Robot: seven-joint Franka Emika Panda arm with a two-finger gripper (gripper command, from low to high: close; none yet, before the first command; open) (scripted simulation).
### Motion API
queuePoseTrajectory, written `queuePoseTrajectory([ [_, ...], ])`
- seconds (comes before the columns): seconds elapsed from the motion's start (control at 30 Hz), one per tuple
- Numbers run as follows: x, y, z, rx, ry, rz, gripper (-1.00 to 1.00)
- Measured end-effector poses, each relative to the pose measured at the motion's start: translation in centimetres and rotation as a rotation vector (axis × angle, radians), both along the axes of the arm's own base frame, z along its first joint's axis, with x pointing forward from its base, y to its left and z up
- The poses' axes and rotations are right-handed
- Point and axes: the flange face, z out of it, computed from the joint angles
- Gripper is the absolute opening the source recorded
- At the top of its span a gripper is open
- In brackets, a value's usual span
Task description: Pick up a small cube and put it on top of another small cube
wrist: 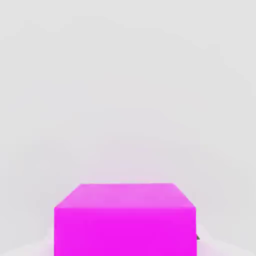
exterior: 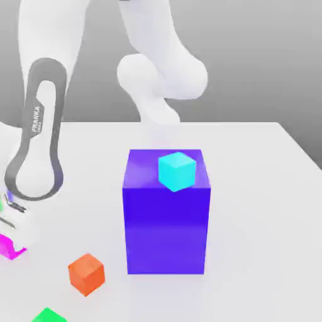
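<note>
A magenta small cube [wrist: 124, 220] sits close under the hand camera on the white table. In the exterior view the same magenta cube [exterior: 9, 246] lies at the far left edge, partly cut off, with my gripper [exterior: 11, 220] directly above it and down at its level. A cyan small cube [exterior: 177, 170] rests on top of a tall blue-purple block [exterior: 166, 220] in the middle of the table. An orange small cube [exterior: 86, 273] lies on the table in front of the block, toward the exterior view's left. A green cube [exterior: 49, 316] peeks in at the bottom edge.
The white arm's links [exterior: 43, 126] rise over the exterior view's left side and its base [exterior: 160, 75] stands behind the blue-purple block. The table's [exterior: 264, 220] surface stretches bare to the exterior view's right of the block.
</note>
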Motion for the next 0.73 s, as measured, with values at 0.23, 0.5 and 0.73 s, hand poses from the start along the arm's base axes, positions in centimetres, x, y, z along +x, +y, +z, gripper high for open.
queuePoseTrajectory([
  [0.23,7.5,3.3,5.7,0.007,-0.004,0.114,-1.0],
  [0.5,22.2,15.2,7.0,0.005,-0.001,0.361,-1.0],
  [0.73,22.4,15.6,4.1,0.005,0.0,0.367,1.0],
])
